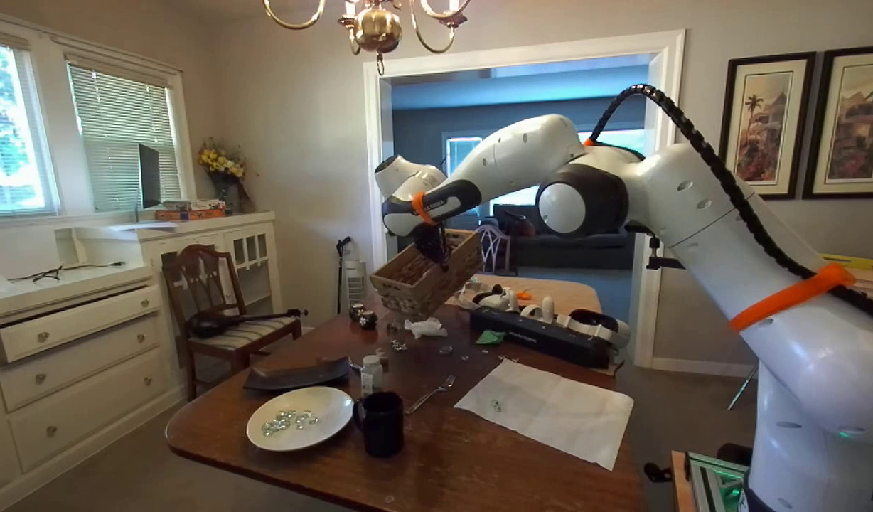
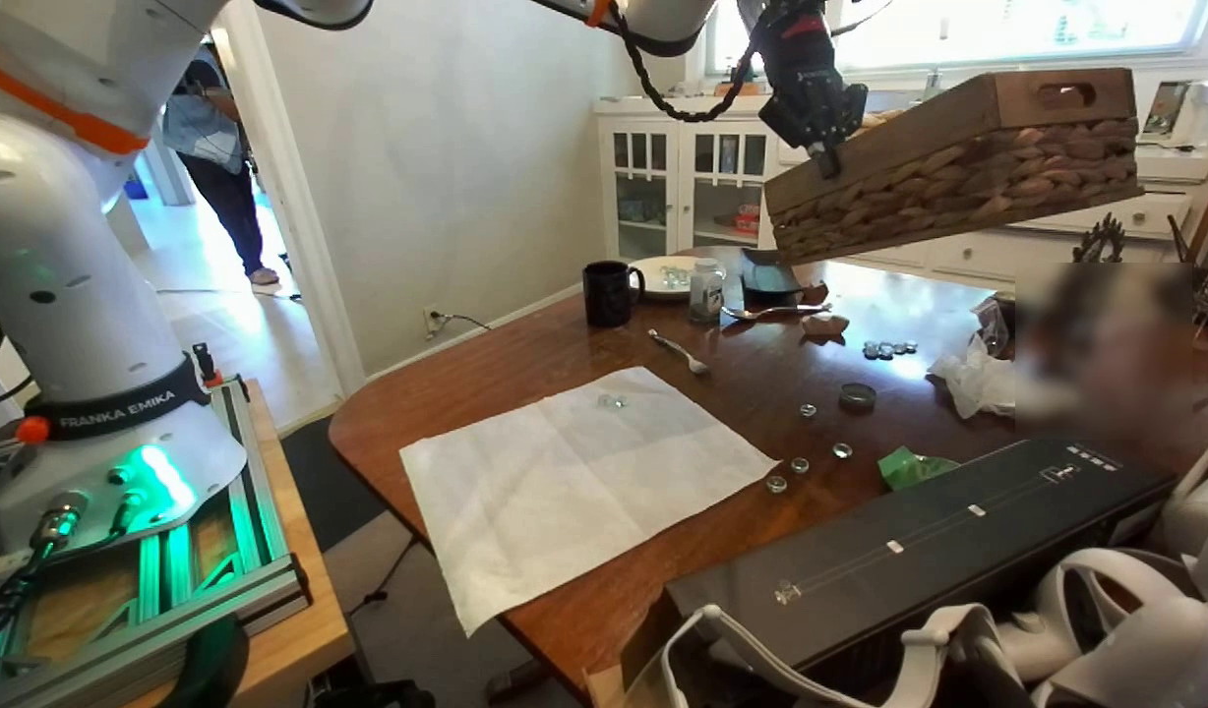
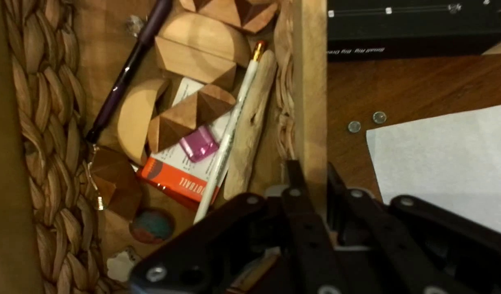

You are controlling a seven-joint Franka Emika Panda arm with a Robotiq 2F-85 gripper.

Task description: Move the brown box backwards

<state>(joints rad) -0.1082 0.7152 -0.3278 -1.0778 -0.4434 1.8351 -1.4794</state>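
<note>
The brown box is an open-topped wooden and woven box with low walls; it shows in both exterior views [image 1: 408, 299] [image 2: 968, 187]. It hangs tilted above the far part of the table, apart from the tabletop. My gripper [image 2: 828, 162] is shut on the wooden rim of one long wall; it also shows in an exterior view [image 1: 440, 259]. In the wrist view one finger is inside and one outside the box's rim [image 3: 311, 81], with the fingertips [image 3: 311, 175] on either side. Inside the box lie wooden pieces, a pencil [image 3: 230, 134], a dark pen and a pink gem.
On the wooden table [image 1: 451, 469] are a long black carton [image 2: 919, 541], a white headset [image 2: 1145, 610], a white paper sheet [image 1: 550, 409], a black mug [image 1: 381, 427], a plate [image 1: 335, 407], a long dark tray [image 1: 294, 377], a bottle [image 1: 371, 375] and loose glass beads. A person [image 2: 215, 147] stands in the doorway.
</note>
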